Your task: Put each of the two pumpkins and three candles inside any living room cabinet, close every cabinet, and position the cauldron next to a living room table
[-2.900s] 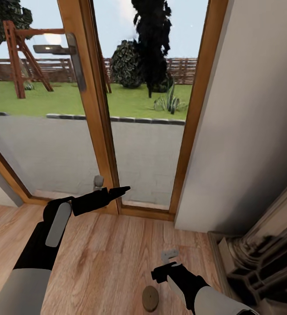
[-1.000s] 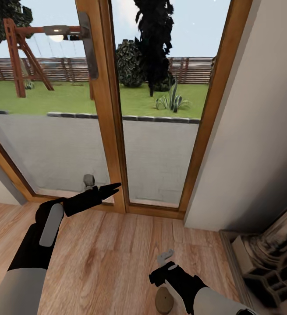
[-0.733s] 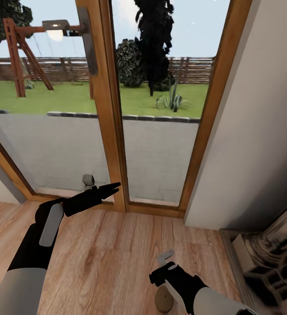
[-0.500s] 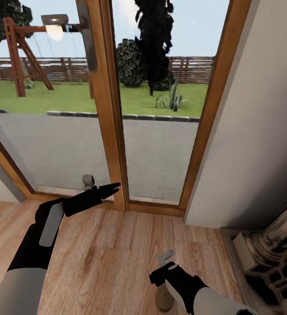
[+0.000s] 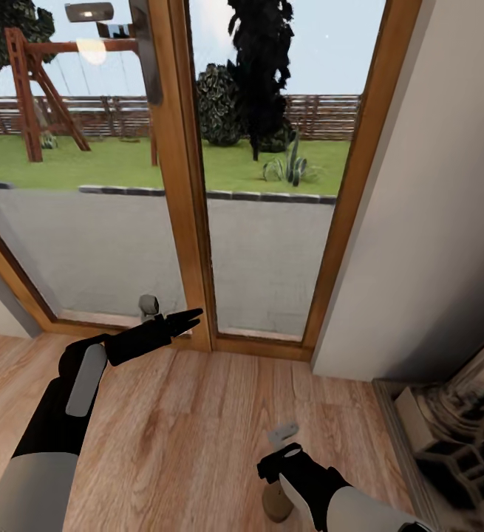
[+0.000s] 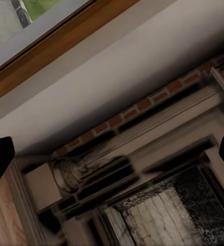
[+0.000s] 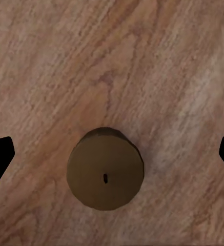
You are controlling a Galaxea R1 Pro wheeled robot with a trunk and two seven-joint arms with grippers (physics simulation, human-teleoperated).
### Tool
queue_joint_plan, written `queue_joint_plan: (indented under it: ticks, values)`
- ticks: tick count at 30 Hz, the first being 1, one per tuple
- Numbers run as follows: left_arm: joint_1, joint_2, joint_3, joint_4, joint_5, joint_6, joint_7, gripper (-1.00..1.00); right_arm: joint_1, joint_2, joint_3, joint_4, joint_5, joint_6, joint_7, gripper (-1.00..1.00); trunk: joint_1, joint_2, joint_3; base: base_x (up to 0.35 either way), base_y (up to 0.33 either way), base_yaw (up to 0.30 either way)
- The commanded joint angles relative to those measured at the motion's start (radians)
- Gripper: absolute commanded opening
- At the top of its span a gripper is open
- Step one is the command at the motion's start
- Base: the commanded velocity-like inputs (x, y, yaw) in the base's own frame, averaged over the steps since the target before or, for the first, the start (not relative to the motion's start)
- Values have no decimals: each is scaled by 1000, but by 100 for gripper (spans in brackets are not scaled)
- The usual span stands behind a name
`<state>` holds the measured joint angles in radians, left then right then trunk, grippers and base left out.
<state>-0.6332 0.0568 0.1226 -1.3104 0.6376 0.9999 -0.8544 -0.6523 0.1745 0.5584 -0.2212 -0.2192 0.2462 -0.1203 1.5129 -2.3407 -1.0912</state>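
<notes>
right gripper [image 5: 271, 467] spread wide, poised directly above a stubby brown candle [image 7: 105, 176] standing upright on the wooden floor [image 5: 197, 428], left gripper [image 5: 190, 319] spread wide too, held out beside the glass door's frame [image 5: 190, 222], fireplace [image 6: 142, 154] nearby

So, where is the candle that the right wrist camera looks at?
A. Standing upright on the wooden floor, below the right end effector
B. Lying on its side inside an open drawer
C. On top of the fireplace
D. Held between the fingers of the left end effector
A: the candle stands on the wooden floor, its flat top showing, under the open right end effector.
</notes>
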Motion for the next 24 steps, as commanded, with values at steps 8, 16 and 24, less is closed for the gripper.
queue_joint_plan:
  ticks: [8,16,24]
  values:
    - [0,0,3,58,2,0,-3,100,0,0,1,-2,1,-2,-65,100,31,-56,-25,0,0,0]
    - [0,-1,3,60,2,0,-3,100,2,0,4,-5,3,-5,-59,100,61,-112,-50,0,0,0]
    - [0,-2,3,60,2,0,-3,100,7,0,10,-7,4,0,-14,100,88,-160,-76,0,0,0]
